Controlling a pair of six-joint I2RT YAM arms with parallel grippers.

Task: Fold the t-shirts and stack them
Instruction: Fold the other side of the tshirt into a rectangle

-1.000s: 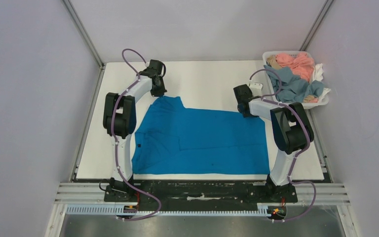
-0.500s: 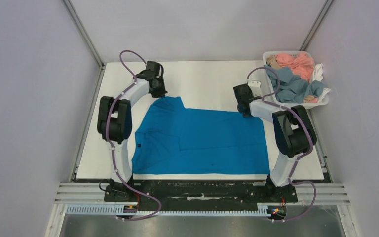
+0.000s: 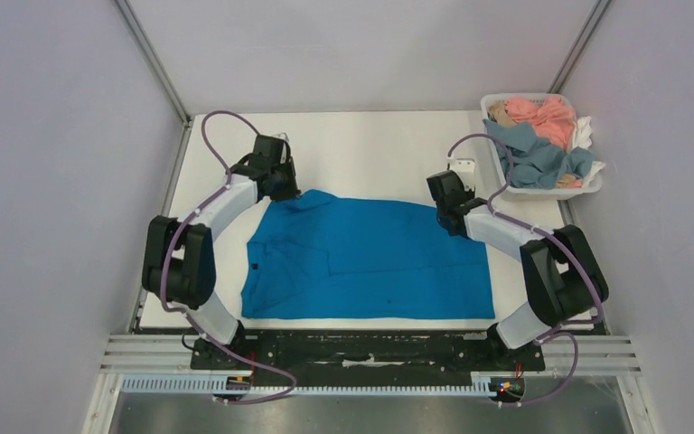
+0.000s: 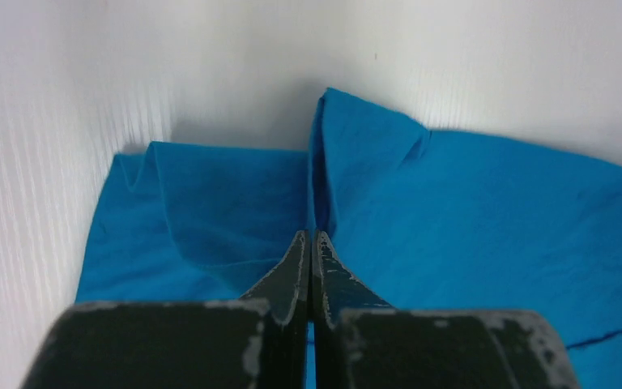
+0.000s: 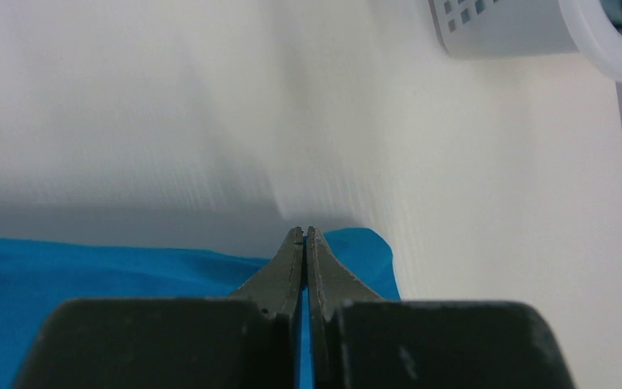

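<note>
A bright blue t-shirt (image 3: 370, 258) lies spread across the white table, partly folded. My left gripper (image 3: 287, 188) is shut on its far left corner; in the left wrist view the gripper (image 4: 311, 237) pinches a raised pleat of the blue cloth (image 4: 470, 211). My right gripper (image 3: 452, 217) is shut on the far right corner, and the right wrist view shows the gripper (image 5: 304, 232) closed with blue cloth (image 5: 364, 251) between and beside the tips. More t-shirts, pink (image 3: 542, 113), grey-blue (image 3: 533, 155), white (image 3: 584, 132) and tan (image 3: 499, 112), are heaped in the basket.
The white plastic basket (image 3: 594, 187) stands at the far right corner of the table, and its wall (image 5: 510, 32) shows in the right wrist view. Grey walls close in the table on three sides. The arm bases sit on the black rail at the near edge.
The right gripper has shut on the shirt's far right corner. Both grippers have drawn toward the near side, and the left corner of the far edge has come with them.
</note>
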